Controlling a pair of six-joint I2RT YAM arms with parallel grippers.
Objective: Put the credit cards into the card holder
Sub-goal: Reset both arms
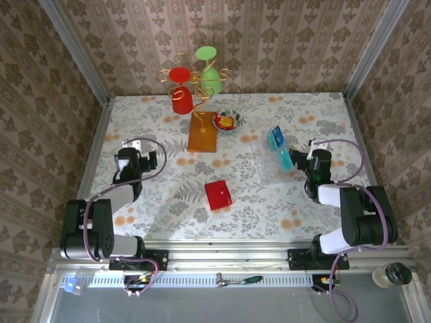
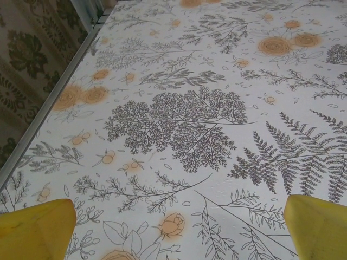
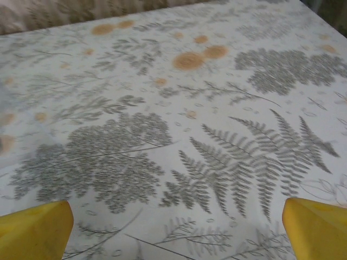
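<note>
Credit cards (image 1: 285, 160) sit teal in a clear rack (image 1: 264, 153), right-centre on the table (image 1: 303, 108), long axes running roughly near-to-far. Right gripper (image 1: 315, 153) is just to their right, jaws spread wide, nothing held, so it's clearly the nearer arm. Card holder (image 1: 217, 194) lies flat mid-table, left & nearer of the cards, bare cloth btwn them. Left gripper (image 1: 131, 153) also gapes empty, well apart on the left. Likely call: right arm reaches left; watch the rack wall.
</note>
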